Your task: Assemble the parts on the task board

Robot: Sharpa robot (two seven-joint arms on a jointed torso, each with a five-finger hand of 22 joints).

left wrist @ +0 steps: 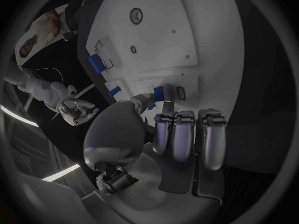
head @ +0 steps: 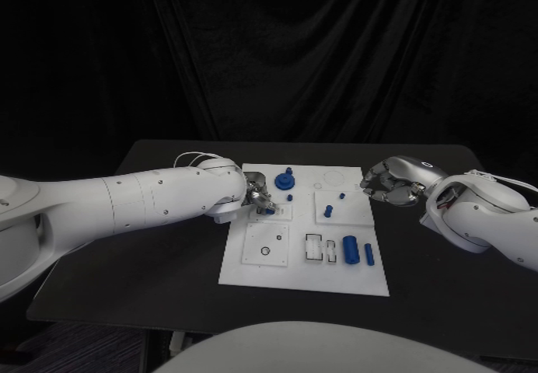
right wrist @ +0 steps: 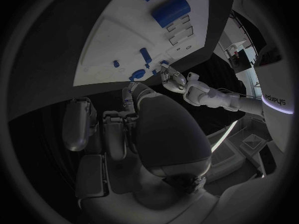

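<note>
Two robot hands: left robot hand [head: 258, 196] pinches a small blue part [left wrist: 167, 92] over the task board [head: 305, 281]; right robot hand [head: 389, 184] hovers curled, empty, beside the board's edge.

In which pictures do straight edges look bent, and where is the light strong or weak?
Head view: the white board keeps straight edges and stands bright against a dark table and backdrop. Left wrist view: the board's edges bend in the round picture; the left hand is dim. Right wrist view: the board curves too; the right hand lies in shadow.
</note>
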